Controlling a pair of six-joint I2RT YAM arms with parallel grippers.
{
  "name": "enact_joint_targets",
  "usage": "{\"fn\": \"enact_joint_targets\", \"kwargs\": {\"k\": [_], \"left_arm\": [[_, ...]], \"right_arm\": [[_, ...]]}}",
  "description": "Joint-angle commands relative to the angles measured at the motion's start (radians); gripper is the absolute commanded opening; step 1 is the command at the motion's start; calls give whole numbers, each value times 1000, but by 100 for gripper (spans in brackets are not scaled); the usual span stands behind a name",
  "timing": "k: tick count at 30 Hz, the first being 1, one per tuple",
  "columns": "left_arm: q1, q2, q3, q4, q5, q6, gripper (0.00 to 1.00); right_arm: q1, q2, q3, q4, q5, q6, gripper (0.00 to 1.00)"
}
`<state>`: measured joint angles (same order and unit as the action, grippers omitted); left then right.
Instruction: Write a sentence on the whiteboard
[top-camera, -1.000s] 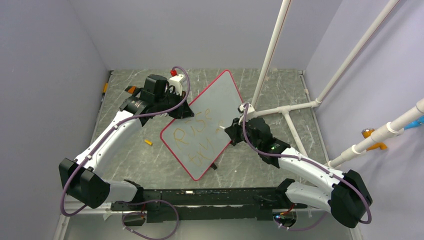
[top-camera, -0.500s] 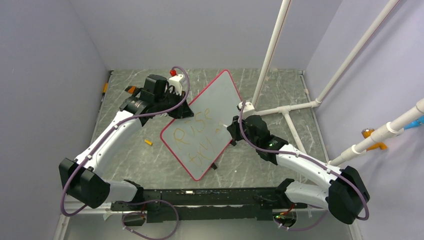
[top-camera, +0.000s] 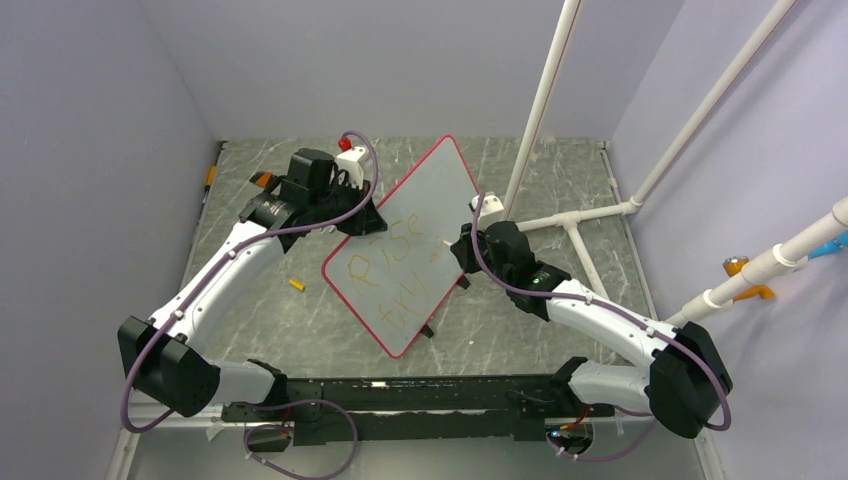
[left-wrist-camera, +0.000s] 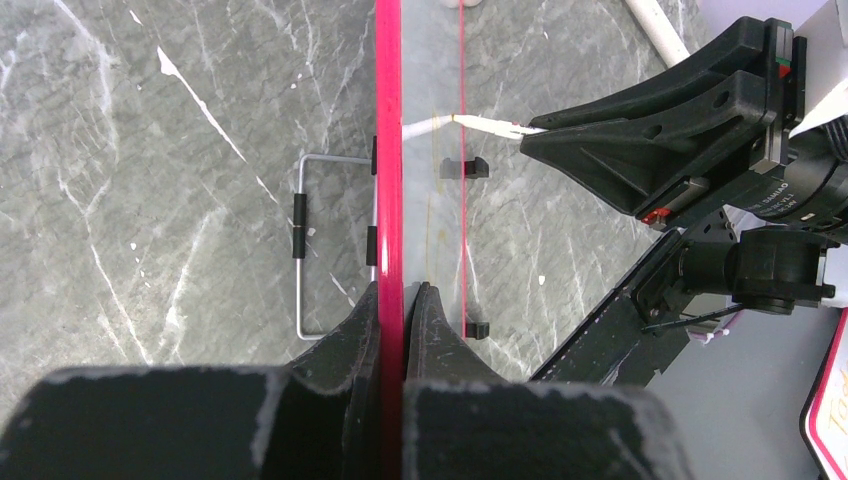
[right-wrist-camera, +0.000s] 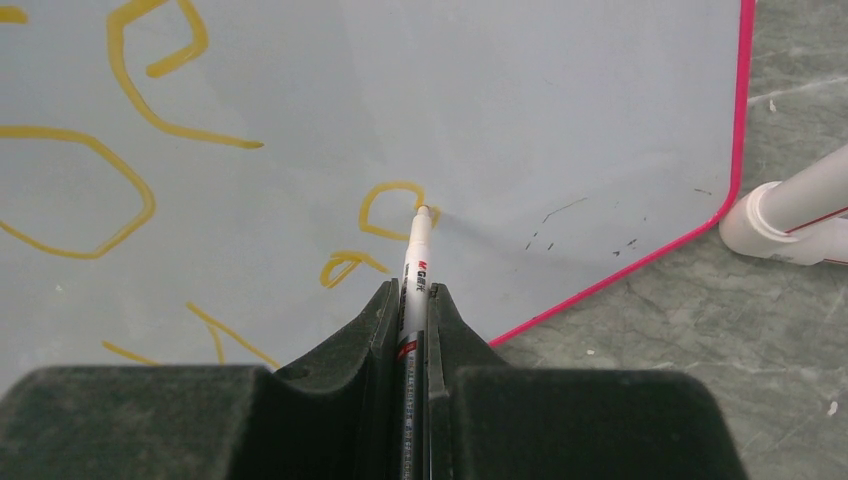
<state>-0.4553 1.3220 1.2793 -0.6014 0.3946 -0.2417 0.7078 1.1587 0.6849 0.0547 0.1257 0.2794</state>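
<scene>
Pinching the red rim of the whiteboard (left-wrist-camera: 389, 150) between pressed-together jaws, my left gripper (left-wrist-camera: 403, 290) steadies the board so that it does not give way under the pen's push; in the left wrist view that rim runs straight down the middle of the frame into my fingers, with a wire stand (left-wrist-camera: 300, 245) just behind it on the left. My right gripper (right-wrist-camera: 417, 290) is clamped tight on the marker pen (right-wrist-camera: 416, 255), held low on its barrel so the tip stands well clear of the fingers and I can see the stroke as I make it. The board stands tilted up from the table (top-camera: 300, 330) in the middle of the top view, writing face turned toward the right arm, its long axis running from the lower left to the upper right of that frame. The sentence (top-camera: 385, 265), in wobbly orange-yellow strokes, occupies the lower left half of the face and leaves the upper right half bare. The pen's long axis rises from the bottom centre of the right wrist view, leaning slightly right, and its tip points at the board, touching the small looped letter just above my jaws. I judge I am partway through a letter, with more words to come.
</scene>
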Motion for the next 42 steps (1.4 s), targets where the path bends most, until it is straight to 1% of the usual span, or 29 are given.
{"fn": "enact_joint_targets", "kwargs": {"k": [1,10,16,28,42], "left_arm": [[-1,23,-31,-27,-231,220,0],[-1,20,-32,-27,-235,222,0],[-1,19,-31,-26,-234,222,0],[-1,10,-33,-26,-235,222,0],[-2,0,-36,-25,-235,223,0]], "right_arm": [[7,-7,14,90,-75,16,0],[8,18,42,97,-54,24,0],[9,13,29,76,-48,21,0],[8,-56,-89,32,-71,50,0],[10,-109,-166,7,-99,85,0]]}}
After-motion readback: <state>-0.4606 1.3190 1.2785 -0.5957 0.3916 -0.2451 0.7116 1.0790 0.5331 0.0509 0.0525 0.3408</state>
